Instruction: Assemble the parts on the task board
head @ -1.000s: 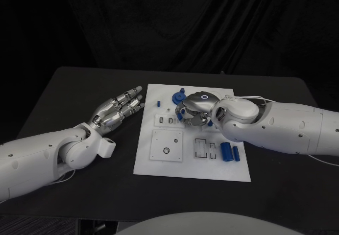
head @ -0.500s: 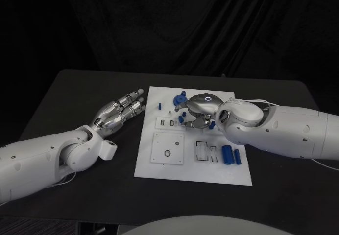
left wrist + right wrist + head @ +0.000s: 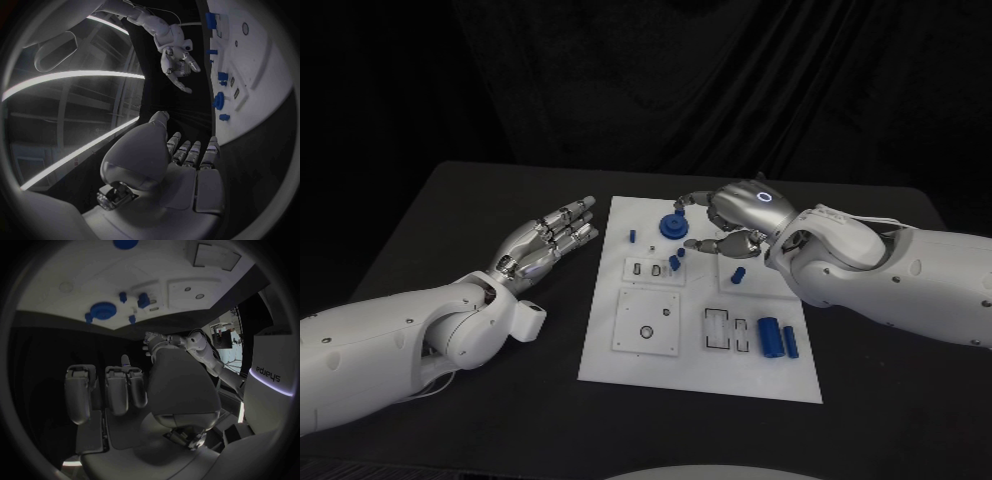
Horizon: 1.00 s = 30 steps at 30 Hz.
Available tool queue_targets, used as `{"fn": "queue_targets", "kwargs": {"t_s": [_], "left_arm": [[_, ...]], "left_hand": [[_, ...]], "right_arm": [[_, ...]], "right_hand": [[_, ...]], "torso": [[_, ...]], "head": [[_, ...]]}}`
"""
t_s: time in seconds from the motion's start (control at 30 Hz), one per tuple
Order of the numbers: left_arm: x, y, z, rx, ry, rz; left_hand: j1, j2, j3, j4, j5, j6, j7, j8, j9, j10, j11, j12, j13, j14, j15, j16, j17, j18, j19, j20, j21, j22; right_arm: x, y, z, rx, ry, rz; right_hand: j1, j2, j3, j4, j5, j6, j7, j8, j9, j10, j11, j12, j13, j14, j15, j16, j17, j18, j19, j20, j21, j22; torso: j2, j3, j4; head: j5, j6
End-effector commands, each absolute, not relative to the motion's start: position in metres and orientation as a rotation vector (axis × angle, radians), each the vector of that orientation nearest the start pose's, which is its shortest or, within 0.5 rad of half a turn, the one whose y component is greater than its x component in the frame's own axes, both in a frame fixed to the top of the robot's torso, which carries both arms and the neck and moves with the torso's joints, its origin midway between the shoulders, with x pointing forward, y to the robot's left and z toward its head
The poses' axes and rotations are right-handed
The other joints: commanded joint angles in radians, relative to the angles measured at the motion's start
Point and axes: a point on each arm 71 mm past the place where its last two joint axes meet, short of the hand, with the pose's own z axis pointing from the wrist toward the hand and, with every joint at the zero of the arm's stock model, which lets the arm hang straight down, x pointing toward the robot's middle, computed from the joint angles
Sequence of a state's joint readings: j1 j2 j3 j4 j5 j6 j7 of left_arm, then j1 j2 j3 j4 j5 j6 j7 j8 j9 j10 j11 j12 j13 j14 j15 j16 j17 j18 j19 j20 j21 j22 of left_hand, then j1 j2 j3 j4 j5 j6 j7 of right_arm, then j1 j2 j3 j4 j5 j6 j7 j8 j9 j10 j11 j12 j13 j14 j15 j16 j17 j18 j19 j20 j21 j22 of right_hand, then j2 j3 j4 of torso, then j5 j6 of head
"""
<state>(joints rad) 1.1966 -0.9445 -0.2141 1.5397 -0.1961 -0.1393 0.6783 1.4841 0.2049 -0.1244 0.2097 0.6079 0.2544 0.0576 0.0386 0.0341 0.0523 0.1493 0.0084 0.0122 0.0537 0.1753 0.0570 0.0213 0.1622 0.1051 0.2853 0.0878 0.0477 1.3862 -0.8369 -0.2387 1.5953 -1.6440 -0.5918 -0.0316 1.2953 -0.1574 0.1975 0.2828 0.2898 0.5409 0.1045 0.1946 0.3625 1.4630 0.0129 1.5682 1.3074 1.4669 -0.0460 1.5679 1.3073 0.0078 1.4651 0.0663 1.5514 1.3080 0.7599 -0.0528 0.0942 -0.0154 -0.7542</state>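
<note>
White task board (image 3: 661, 365) lies mid-table on the black table (image 3: 473, 420), long side running away from the robot. Near edge of board bare; just beyond it, toward the board's right edge, two blue cylinders (image 3: 769, 337) lie side by side next to a pair of rectangular slots (image 3: 718, 329). Left of those a raised square plate (image 3: 646, 322) with a round hole. Further up, small slotted block (image 3: 646, 269) and a small blue peg (image 3: 675, 262) standing beside it. Toward the far edge a round blue disc part (image 3: 672, 226) and a small blue piece (image 3: 632, 236) near the board's left edge. Left hand (image 3: 548, 240) hovers off the board's left edge over the table, fingers straight and close together, holding nothing; left wrist view shows the same flat fingers (image 3: 187, 152). Right hand (image 3: 728, 222) hovers over the far right part of the board, fingers partly curled with thumb apart, nothing seen in it; right wrist view shows most fingers (image 3: 106, 390) curled and empty, disc part below them.
</note>
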Motion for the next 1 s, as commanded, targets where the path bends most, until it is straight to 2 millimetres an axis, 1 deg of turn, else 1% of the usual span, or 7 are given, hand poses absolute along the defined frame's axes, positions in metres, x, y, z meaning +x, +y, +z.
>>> {"fn": "queue_targets", "kwargs": {"t_s": [0.03,0.3,0.57,0.67,0.73,0.87,1.0], "left_arm": [[0.456,0.245,-0.201,-0.626,1.327,-1.589],[0.484,0.238,-0.188,-0.461,1.38,-1.473],[0.516,0.235,-0.19,-0.489,1.414,-1.501],[0.52,0.223,-0.194,-0.388,1.482,-1.373],[0.521,0.217,-0.196,-0.329,1.513,-1.309],[0.52,0.196,-0.2,-0.142,1.581,-1.135],[0.516,0.177,-0.203,0.003,1.622,-1.003]], "left_hand": [[0.007,-0.016,0.015,0.012,0.008,0.027,0.015,0.006,0.003,0.048,0.027,0.013,0.009,0.064,0.03,0.073,0.017,0.002,0.064,0.007,0.048,0.022],[-0.016,-0.041,0.014,0.08,-0.091,0.149,0.107,0.03,0.014,0.494,0.136,0.126,0.093,0.456,0.072,0.422,0.094,-0.05,0.387,0.0,0.267,0.118],[-0.198,0.023,-0.073,0.084,-0.118,0.371,0.12,0.062,0.033,0.799,0.048,0.344,0.286,0.646,-0.018,0.714,0.182,0.012,0.609,-0.023,0.357,0.146],[-0.135,0.011,-0.072,0.087,-0.119,0.547,0.133,0.123,0.057,0.802,-0.025,0.834,0.653,0.723,-0.089,1.153,0.459,0.01,0.726,-0.092,0.584,0.287],[-0.089,0.009,-0.058,0.083,-0.234,0.597,0.109,0.15,0.073,1.16,-0.051,1.298,1.162,1.157,-0.12,1.438,1.067,0.013,0.795,-0.119,0.759,0.402],[-0.086,-0.004,-0.052,0.082,-0.263,0.66,0.079,0.197,0.121,1.518,-0.079,1.562,1.559,1.517,-0.149,1.514,1.549,-0.044,1.025,-0.151,1.176,0.904],[-0.11,-0.015,-0.053,0.08,-0.286,0.692,0.058,0.237,0.181,1.518,-0.099,1.562,1.559,1.517,-0.168,1.514,1.549,-0.066,1.109,-0.165,1.301,1.086]], "right_arm": [[0.465,-0.185,-0.121,-0.389,1.133,0.729],[0.47,-0.215,-0.115,-0.353,1.12,0.666],[0.481,-0.235,-0.119,-0.328,1.169,0.593],[0.483,-0.239,-0.121,-0.321,1.187,0.575],[0.484,-0.241,-0.122,-0.318,1.193,0.568],[0.486,-0.246,-0.123,-0.31,1.218,0.547],[0.487,-0.248,-0.126,-0.304,1.245,0.531]], "right_hand": [[0.01,0.011,0.005,0.005,-0.002,0.01,0.001,0.015,0.003,0.108,0.006,0.003,0.263,0.104,0.008,0.003,0.263,-0.003,0.095,0.007,0.005,0.257],[0.034,0.031,0.017,-0.005,-0.004,0.012,0.003,0.08,0.02,0.108,0.007,0.003,0.263,0.104,0.009,0.003,0.263,-0.004,0.096,0.008,0.007,0.258],[0.036,0.037,0.02,-0.005,-0.005,0.003,0.005,0.092,0.023,0.108,0.009,0.003,0.263,0.104,0.01,0.003,0.263,-0.003,0.094,0.009,0.004,0.256],[0.035,0.039,0.02,-0.004,-0.005,0.001,0.006,0.094,0.023,0.108,0.009,0.003,0.263,0.104,0.01,0.003,0.263,-0.003,0.094,0.009,0.004,0.257],[0.036,0.04,0.02,-0.004,-0.005,0.001,0.006,0.097,0.024,0.108,0.009,0.003,0.263,0.104,0.01,0.003,0.263,-0.003,0.094,0.009,0.004,0.257],[0.035,0.041,0.021,-0.003,-0.005,0.0,0.006,0.1,0.025,0.108,0.009,0.003,0.263,0.104,0.01,0.003,0.263,-0.003,0.094,0.009,0.004,0.257],[0.036,0.045,0.022,-0.003,-0.005,-0.002,0.006,0.105,0.026,0.108,0.01,0.003,0.263,0.104,0.011,0.003,0.263,-0.003,0.094,0.009,0.004,0.256]], "torso": [[-0.009,0.0045,-0.0009],[-0.026,0.0145,-0.0075],[-0.047,0.0264,-0.0253],[-0.063,0.0301,-0.029],[-0.075,0.0339,-0.0332],[-0.095,0.0478,-0.0396],[-0.105,0.0572,-0.0465]], "head": [[0.003,0.018],[0.025,0.03],[0.046,0.029],[0.041,0.018],[0.044,0.005],[0.054,-0.013],[0.064,-0.024]]}}
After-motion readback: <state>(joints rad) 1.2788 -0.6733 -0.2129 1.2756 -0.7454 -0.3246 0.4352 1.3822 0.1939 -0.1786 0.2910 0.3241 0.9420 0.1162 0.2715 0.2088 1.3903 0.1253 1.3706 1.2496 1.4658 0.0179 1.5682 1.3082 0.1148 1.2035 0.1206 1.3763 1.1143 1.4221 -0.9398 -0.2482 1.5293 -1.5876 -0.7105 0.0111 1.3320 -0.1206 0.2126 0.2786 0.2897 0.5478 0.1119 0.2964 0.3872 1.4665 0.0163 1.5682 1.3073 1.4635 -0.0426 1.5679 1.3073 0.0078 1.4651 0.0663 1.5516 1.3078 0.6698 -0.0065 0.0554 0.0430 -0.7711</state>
